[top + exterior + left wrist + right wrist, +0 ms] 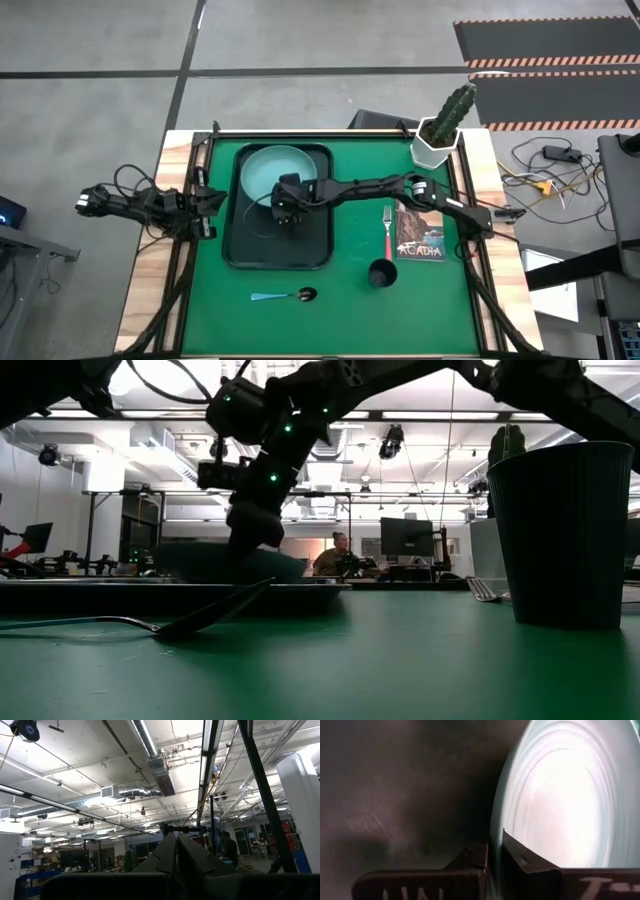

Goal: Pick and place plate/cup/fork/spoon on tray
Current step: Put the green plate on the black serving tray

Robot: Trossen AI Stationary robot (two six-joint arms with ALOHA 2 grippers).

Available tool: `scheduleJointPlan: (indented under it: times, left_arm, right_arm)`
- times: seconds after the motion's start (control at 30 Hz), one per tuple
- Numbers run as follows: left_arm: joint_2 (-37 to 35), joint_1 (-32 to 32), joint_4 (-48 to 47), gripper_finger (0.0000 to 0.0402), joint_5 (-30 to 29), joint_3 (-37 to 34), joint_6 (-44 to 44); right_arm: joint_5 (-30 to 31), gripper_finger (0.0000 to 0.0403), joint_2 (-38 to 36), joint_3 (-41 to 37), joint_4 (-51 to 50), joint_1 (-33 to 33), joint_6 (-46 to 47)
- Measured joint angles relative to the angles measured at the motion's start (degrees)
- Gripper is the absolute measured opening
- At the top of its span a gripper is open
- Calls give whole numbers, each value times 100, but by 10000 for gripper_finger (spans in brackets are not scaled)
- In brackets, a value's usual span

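Note:
The teal-green plate (270, 170) is in the far half of the black tray (250, 245). My right gripper (290, 197) reaches across the table from the right and is shut on the plate's near rim; it also shows in the low view (250, 538). The dark cup (382, 273), the red-handled fork (388, 228) and the blue-handled spoon (285, 296) lie on the green mat beside the tray. My left gripper (176, 852) is shut and empty, and waits at the table's left edge (212, 200). My right gripper pinches the plate's rim (495, 832) on its near side between the two fingers, one finger (525, 862) over the plate's inner face and one (470, 862) outside it. The fingers point down from above. Whether the plate is lifted off the tray, I cannot tell.
A white pot with a cactus (440, 135) stands at the table's far right corner. A book (420, 237) lies right of the fork. The green mat (330, 320) is bare near the front edge. A person (335, 555) sits in the room behind.

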Motion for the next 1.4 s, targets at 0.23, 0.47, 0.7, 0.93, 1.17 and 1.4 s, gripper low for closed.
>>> scheduleJointPlan:
  times: [0.23,0.47,0.7,0.93,1.17,1.4]
  left_arm:
    - [-2,0,3,0,0,0,0]
    - [-2,0,16,0,0,0,0]
    - [-2,1,61,0,0,2,-20]
    - [-4,0,75,0,0,4,-20]
    - [-11,2,240,0,2,4,-262]
    - [-11,0,259,0,2,4,-448]
  right_arm:
    - [5,13,24,-2,-12,-15,76]
    - [-28,13,24,-11,-19,-15,138]
    - [-194,16,24,-11,-54,-31,305]
    - [-172,49,32,-17,-88,-31,365]
    - [-151,65,32,-17,-44,-31,197]
    - [-150,66,32,-17,45,-79,174]
